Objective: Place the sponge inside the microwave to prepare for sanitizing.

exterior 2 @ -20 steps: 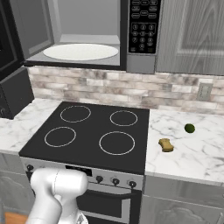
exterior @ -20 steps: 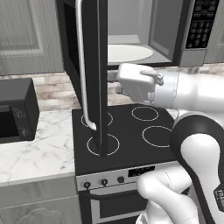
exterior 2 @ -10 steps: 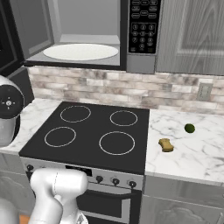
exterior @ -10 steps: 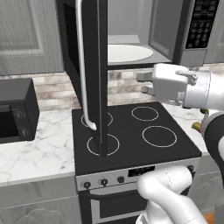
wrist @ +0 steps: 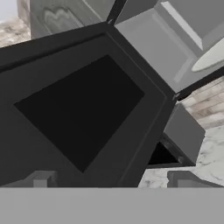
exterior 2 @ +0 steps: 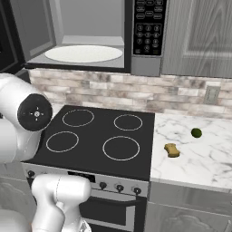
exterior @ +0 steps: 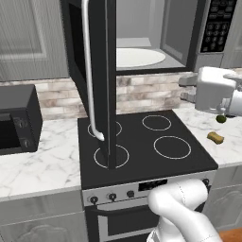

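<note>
Since the earlier frame, the arm has swung further to the right, and its hand is now at the right side above the stove (exterior: 142, 142). Its end effector (wrist: 111, 180) is wide open and holds nothing. On the marble bench (exterior 2: 204, 154) the sponge (exterior 2: 171, 150) lies right of the stove, near a green ball (exterior 2: 196, 132). Above, the microwave (exterior 2: 86, 34) is open, its white turntable (exterior 2: 84, 53) bare.

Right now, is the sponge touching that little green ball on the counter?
Apart. The right base view shows bare marble between the sponge and the green ball, which sits farther back on the counter, nearer the wall.
</note>
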Available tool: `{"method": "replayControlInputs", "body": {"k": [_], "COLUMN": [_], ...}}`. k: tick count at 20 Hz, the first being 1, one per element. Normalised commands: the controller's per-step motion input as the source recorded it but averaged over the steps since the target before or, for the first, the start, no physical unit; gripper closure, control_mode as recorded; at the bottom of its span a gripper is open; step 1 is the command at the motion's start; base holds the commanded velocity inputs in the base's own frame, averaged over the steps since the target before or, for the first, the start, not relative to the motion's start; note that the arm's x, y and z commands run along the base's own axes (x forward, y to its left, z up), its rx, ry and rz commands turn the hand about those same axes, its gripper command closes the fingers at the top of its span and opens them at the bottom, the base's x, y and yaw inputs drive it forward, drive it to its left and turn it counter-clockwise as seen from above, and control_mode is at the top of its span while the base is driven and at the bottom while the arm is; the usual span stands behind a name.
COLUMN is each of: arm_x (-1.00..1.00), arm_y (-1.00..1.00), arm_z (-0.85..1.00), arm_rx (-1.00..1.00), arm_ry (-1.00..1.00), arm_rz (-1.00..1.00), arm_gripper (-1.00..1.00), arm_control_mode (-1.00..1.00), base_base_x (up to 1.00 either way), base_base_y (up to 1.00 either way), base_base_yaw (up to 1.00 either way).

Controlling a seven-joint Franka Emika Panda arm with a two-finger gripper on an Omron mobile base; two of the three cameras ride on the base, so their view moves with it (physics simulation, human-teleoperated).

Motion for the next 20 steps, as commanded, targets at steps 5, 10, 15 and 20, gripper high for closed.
{"method": "replayControlInputs", "body": {"k": [5, 10, 15, 20], "arm_x": [0.0, 0.0, 0.0, 0.02], "arm_y": [-0.57, -0.54, -0.53, -0.44], "arm_z": [0.0, -0.03, -0.06, -0.16], "arm_rx": [-0.03, -0.07, -0.09, -0.14], "arm_ry": [0.06, 0.14, 0.15, 0.2], "arm_rz": [-0.13, -0.19, -0.2, -0.25], "arm_gripper": [-1.0, -1.0, -1.0, -1.0], "arm_control_mode": [-1.0, -1.0, -1.0, -1.0], "base_base_x": [0.0, 0.0, 0.0, 0.0], "base_base_y": [0.0, 0.0, 0.0, 0.0], "base_base_yaw": [0.0, 0.0, 0.0, 0.0]}}
